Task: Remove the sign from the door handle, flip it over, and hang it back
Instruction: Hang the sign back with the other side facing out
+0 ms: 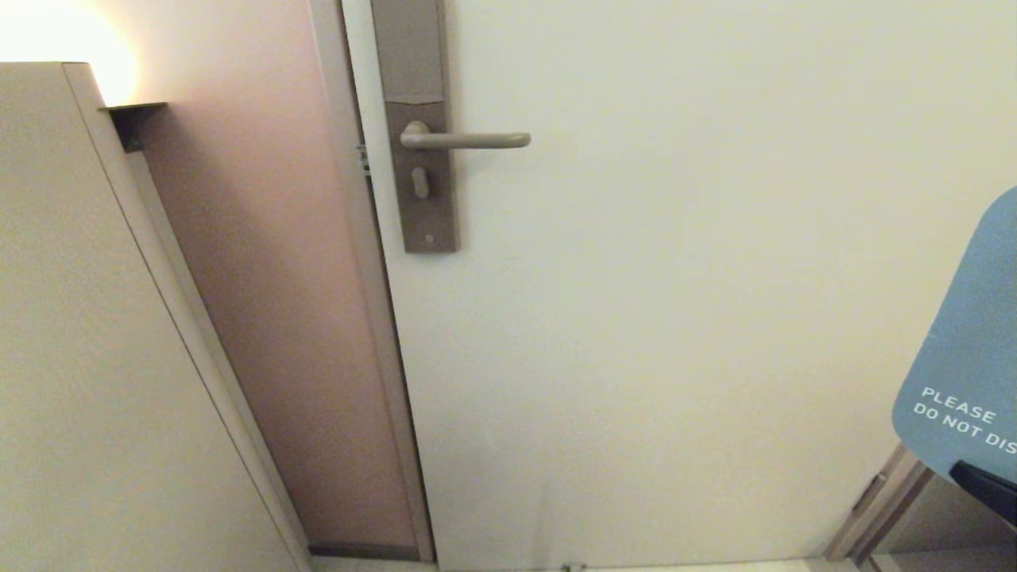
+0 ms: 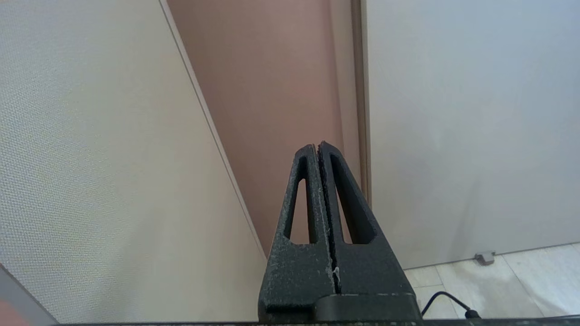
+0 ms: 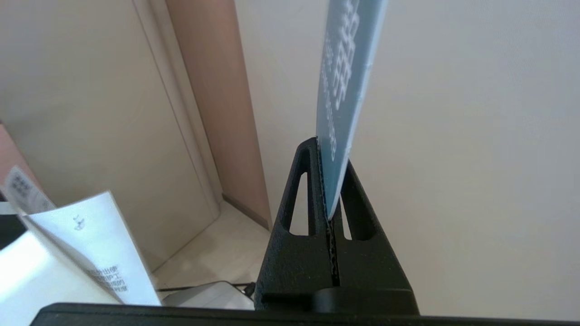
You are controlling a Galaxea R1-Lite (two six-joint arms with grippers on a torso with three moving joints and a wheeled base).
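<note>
The sign [image 1: 965, 357] is a blue card with white "PLEASE DO NOT DIS..." lettering, standing up at the right edge of the head view, its blue face toward me. My right gripper [image 3: 333, 156] is shut on the lower end of the sign [image 3: 346, 86], which rises edge-on from between the black fingers; a tip of that gripper [image 1: 985, 488] shows below the card. The door handle [image 1: 469, 141], a slim beige lever, is bare at the upper left of the pale door, far from the sign. My left gripper [image 2: 317, 147] is shut on nothing, low, facing the door frame.
A tall brown backplate [image 1: 421, 143] with a thumb-turn carries the lever. A pinkish wall panel [image 1: 270, 302] and a beige cabinet side [image 1: 79, 357] stand left of the door. A white paper label [image 3: 95, 244] and a cable lie low near my right arm.
</note>
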